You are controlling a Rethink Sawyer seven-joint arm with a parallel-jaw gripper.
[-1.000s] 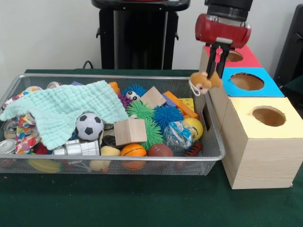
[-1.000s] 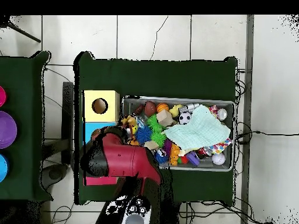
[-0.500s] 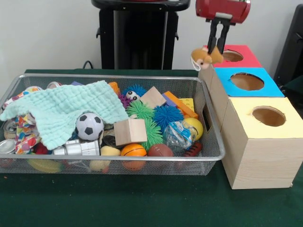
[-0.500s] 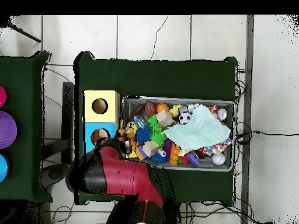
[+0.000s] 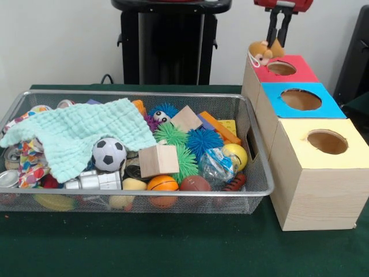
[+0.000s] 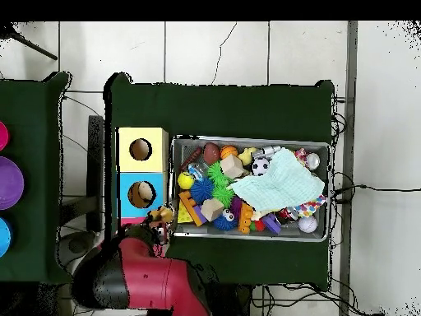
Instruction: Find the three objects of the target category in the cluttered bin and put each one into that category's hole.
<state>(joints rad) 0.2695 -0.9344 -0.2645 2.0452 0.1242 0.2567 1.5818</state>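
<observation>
Tan plush fur marks what you need to watch: a small stuffed animal toy [image 5: 263, 52] hangs at the upper right of the front view, pinched between the closed jaws of the gripper [image 5: 278, 40]. It sits just left of the hole in the red box [image 5: 288, 68], at the box's rim, not yet released. So you are, I judge, at the delivery of one object; whether others have already gone in cannot be told, since the holes' insides are hidden. The blue box [image 5: 300, 99] and yellow box [image 5: 323, 144] stand nearer. The wire bin [image 5: 173, 199] at centre remains crowded, partly under a mint cloth [image 5: 75, 133], so searching likely remains.
</observation>
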